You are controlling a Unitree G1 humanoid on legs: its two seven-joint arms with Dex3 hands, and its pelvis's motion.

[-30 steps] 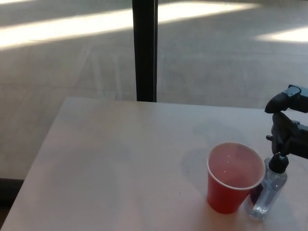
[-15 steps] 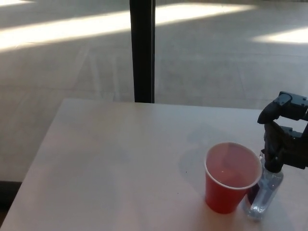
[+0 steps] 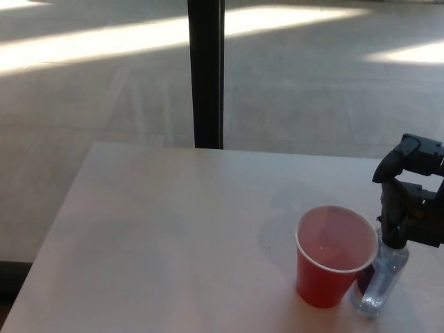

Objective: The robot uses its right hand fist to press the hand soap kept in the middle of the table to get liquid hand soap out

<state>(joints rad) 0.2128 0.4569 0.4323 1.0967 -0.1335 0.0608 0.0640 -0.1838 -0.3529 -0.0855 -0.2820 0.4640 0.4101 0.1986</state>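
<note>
The pale, smooth worktop (image 3: 173,229) fills most of the head view, and the task's things stand far from its centre, toward 4 o'clock, close to the near right corner. The biggest of them is a red disposable plastic cup (image 3: 333,257), upright and open at the top. Just beside it, at its 3 o'clock side and partly hidden behind its wall, stands the clear plastic hand soap bottle with a dark pump head (image 3: 381,277). Its long axis is nearly vertical, with the pump at the top; whether the bottle touches the cup I cannot tell.

The robot's black right hand (image 3: 409,201) enters from the right edge and sits directly above the pump, at the bottle's 12 o'clock. Its fingers are curled together into a fist and they grasp nothing. The lower part of the fist seems to meet the pump head, but the contact is dark and I cannot confirm it.

In my judgement, the coming move turns on this vertical line: the fist must go straight down along the bottle's axis, because a sideways push could tip the narrow bottle. The left hand does not show, so the right one is clearly the nearer.
</note>
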